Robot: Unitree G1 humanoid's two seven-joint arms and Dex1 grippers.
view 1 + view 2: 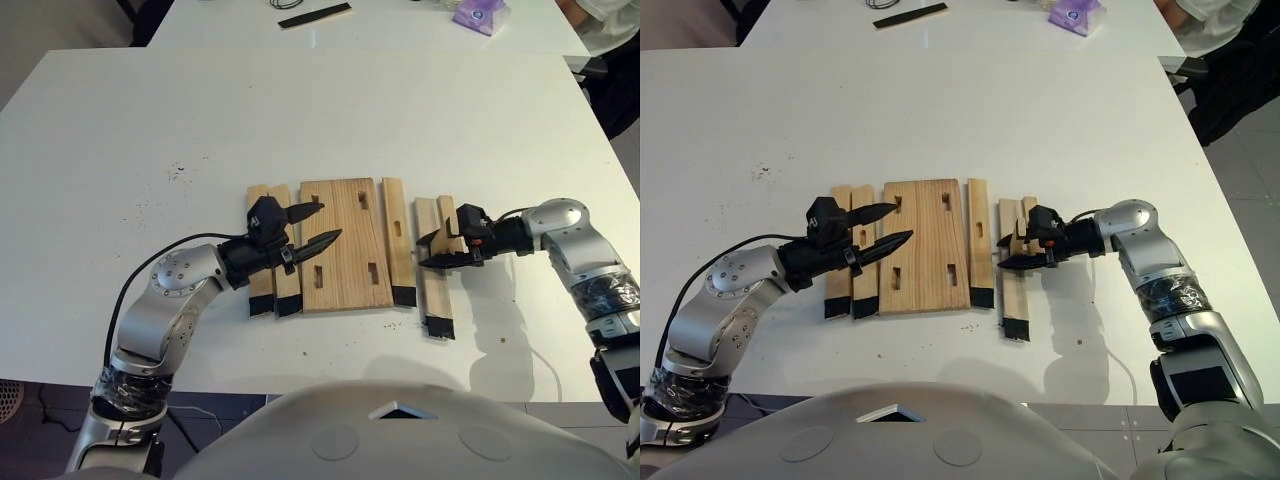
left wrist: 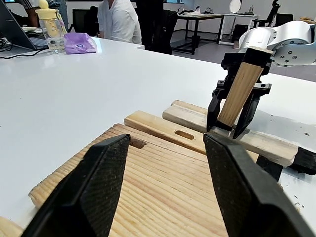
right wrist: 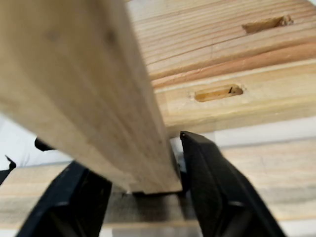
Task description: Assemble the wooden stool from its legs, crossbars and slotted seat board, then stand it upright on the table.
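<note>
You're working in an open-plan office or lab: a broad white tabletop [image 1: 150, 120] with a second table [image 1: 400, 30] behind it, a laptop [image 2: 7, 27] and drink bottle [image 2: 51, 29] at the far edge, more desks [image 2: 207, 17] and an office chair [image 2: 274, 12] beyond.

We see a white table [image 1: 200, 110] carrying a row of flat wooden parts. The slotted seat board [image 1: 350, 275] lies under the spread tips of the left claw [image 1: 330, 220], and two black-tipped legs [image 1: 286, 288] lie side by side beneath that claw's wrist. Between the board and the right claw [image 1: 425, 252] we find a slotted leg [image 1: 397, 240], and a longer leg [image 1: 437, 305] lies directly below that claw and the short bar [image 2: 239, 94] it grips. Beyond the left claw, off to its left, we note dark specks [image 1: 180, 172] on the tabletop.
</note>
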